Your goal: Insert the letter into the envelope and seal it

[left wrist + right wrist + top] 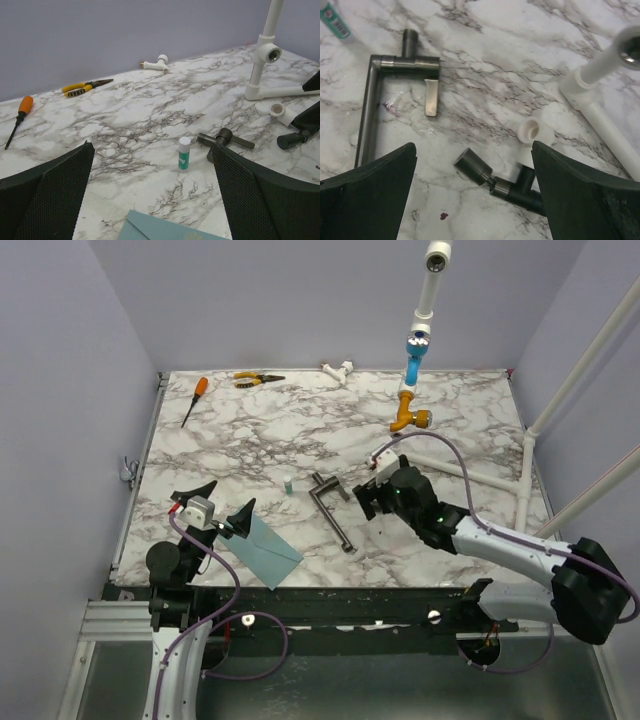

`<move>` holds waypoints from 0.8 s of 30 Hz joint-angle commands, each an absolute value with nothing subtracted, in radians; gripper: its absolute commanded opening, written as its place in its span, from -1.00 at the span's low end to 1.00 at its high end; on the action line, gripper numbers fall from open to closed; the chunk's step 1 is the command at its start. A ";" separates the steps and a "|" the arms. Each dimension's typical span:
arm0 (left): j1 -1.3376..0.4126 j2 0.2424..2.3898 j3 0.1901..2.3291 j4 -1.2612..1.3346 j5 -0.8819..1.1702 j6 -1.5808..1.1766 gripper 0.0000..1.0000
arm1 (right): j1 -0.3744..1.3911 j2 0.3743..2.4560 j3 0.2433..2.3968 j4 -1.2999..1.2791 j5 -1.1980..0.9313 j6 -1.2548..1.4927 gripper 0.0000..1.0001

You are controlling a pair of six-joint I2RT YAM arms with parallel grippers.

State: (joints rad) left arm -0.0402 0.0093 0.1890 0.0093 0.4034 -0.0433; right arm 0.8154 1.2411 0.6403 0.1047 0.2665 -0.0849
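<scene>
The teal envelope lies flat near the table's front edge on the left; its top corner shows at the bottom of the left wrist view. No tan letter shows in any view. My left gripper hangs open and empty high above the table on the left, its jaws wide apart. My right gripper is open and empty at mid-table right, over a dark pipe fitting that lies on the table below its jaws.
A small green-and-white glue stick stands beyond the envelope. A grey metal faucet piece lies beside it. White PVC pipes run along the right. A screwdriver, pliers and a white fitting lie at the back.
</scene>
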 commanded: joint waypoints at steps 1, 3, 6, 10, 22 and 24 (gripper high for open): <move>-0.032 -0.093 0.209 0.002 0.433 -0.043 0.97 | 0.732 1.117 0.554 0.267 0.268 -0.003 1.00; -0.032 -0.092 0.207 0.002 0.438 -0.044 0.97 | 0.682 1.106 0.530 0.263 0.259 0.053 1.00; -0.032 -0.092 0.207 0.002 0.438 -0.044 0.97 | 0.599 1.085 0.490 0.281 0.260 0.105 1.00; -0.032 -0.094 0.207 0.002 0.431 -0.044 0.97 | 0.551 1.012 0.401 0.368 0.264 0.125 1.00; -0.027 -0.089 0.198 0.007 0.342 -0.066 0.97 | 0.354 0.940 0.216 0.676 0.384 0.149 1.00; -0.015 -0.090 0.194 0.006 0.311 -0.072 0.97 | 0.352 0.923 0.179 0.721 0.438 0.139 1.00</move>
State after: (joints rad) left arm -0.0376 0.0093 0.1890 0.0093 0.3908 -0.0498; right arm 0.3618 0.9535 0.2375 0.5388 0.3340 0.1486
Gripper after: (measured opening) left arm 0.987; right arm 0.998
